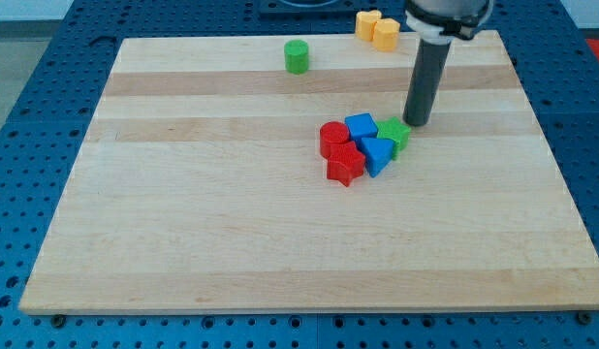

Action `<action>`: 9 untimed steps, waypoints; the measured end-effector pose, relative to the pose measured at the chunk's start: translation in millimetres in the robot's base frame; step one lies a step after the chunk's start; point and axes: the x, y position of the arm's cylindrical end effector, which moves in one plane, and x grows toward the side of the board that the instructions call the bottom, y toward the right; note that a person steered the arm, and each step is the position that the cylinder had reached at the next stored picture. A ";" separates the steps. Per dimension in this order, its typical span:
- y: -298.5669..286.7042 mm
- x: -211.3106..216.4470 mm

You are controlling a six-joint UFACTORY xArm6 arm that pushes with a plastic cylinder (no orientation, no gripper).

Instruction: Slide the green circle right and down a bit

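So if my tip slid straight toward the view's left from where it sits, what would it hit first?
Probably the green block. My tip rests just above-right of the green block in the cluster; the green circle sits much higher, off that line. Depth is uncertain.

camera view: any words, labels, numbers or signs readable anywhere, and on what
None: no text, label, number or sign can be read in this view.
The wooden board is bare wood.
The green circle, the yellow blocks, and the cluster of red blocks, blue blocks and a green block carry no marks.
My tip is plain dark.
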 end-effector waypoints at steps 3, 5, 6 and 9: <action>-159.2 -37.4; -275.1 -94.3; -260.4 -137.8; -144.3 -103.7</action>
